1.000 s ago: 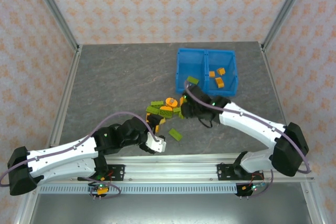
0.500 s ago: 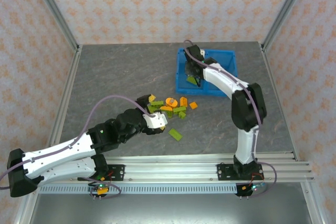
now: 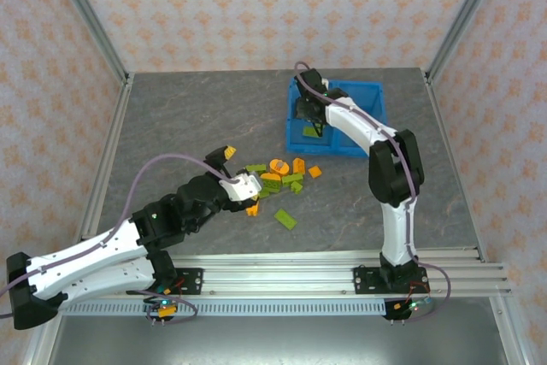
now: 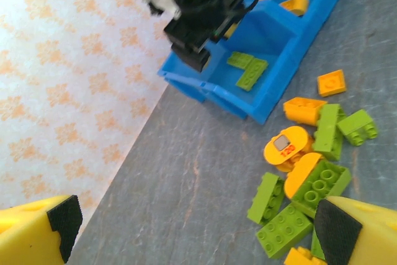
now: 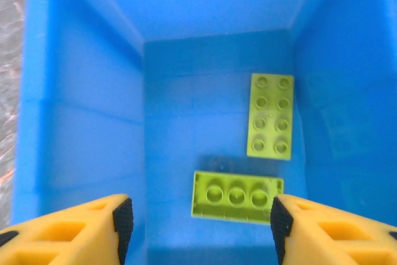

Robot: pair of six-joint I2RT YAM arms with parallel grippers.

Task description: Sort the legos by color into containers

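right hand (image 5: 200,215): released, fingers (image 5: 74,228) spread | olive-green brick (image 5: 237,197) just beneath, between them, on compartment (image 5: 87,128) floor | left hand (image 4: 201,221): wide open, empty | next: rise straight, clearing its walls

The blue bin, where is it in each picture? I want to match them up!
Top external: blue bin at the back right of the table.
Left wrist: bin at upper right, beyond the loose bricks.
Right wrist: bin straight below, walls on both sides.
Shared landmark: two green bricks lying in its left compartment.
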